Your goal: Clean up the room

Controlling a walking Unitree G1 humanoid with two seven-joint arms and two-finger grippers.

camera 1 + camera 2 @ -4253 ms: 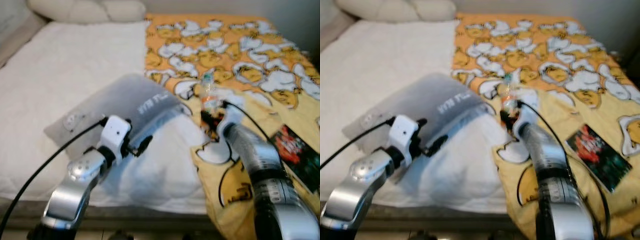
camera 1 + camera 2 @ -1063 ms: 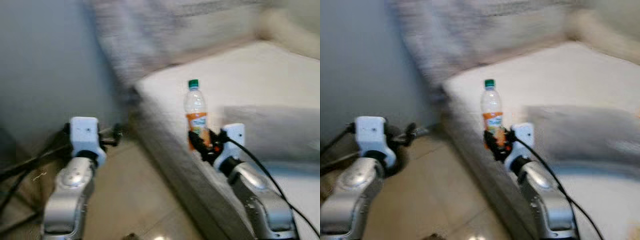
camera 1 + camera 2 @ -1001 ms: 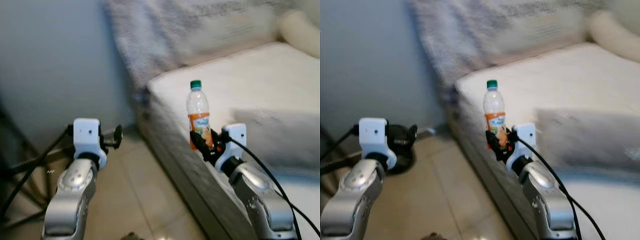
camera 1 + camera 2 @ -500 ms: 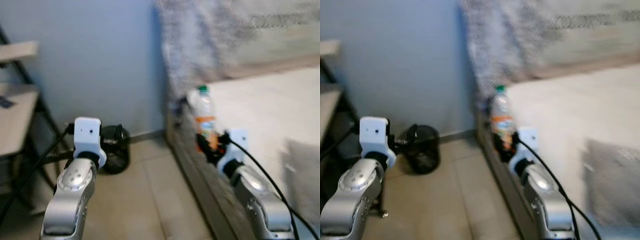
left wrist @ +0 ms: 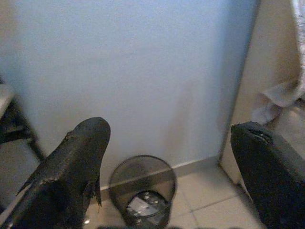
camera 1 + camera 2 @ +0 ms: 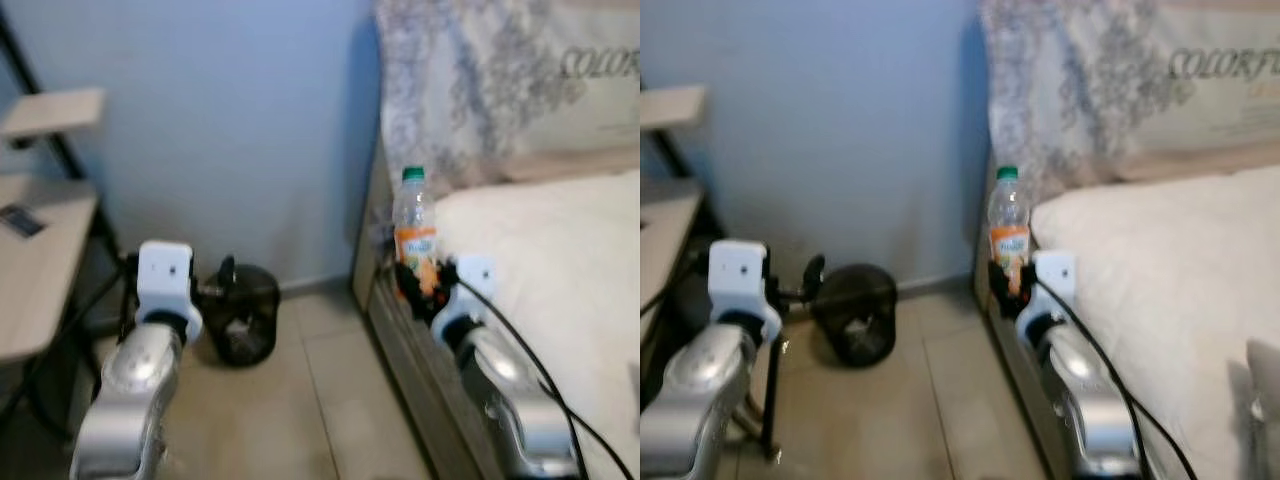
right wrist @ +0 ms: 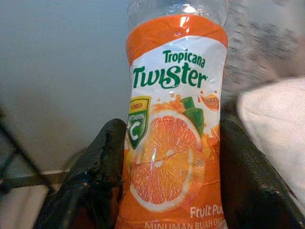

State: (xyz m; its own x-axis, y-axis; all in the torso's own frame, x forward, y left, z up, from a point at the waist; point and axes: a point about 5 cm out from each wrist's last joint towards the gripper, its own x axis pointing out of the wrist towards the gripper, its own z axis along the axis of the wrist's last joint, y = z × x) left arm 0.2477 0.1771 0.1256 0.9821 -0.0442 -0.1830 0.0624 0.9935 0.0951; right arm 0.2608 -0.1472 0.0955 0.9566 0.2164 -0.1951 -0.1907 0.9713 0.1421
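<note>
My right gripper (image 6: 418, 283) is shut on a clear plastic bottle (image 6: 414, 232) with a green cap and an orange Tropicana Twister label, held upright at the bed's near corner. The right wrist view has the label (image 7: 174, 138) between the two black fingers (image 7: 102, 157). A black mesh wastebasket (image 6: 246, 314) stands on the tiled floor against the blue wall, with some white scrap inside (image 5: 139, 204). My left gripper (image 6: 222, 281) is open, raised in front of that basket, nothing between its fingers (image 5: 76, 162).
The bed (image 6: 560, 270) with a white mattress and a patterned pillow (image 6: 500, 90) lies to the right. A wooden desk (image 6: 40, 250) on a black frame stands at the left, a small dark item on it. Beige floor tiles (image 6: 330, 400) lie between.
The camera has kept turning left: the bed slid to the right and the wastebasket and desk came further into view. The bottle stays in my right gripper.
</note>
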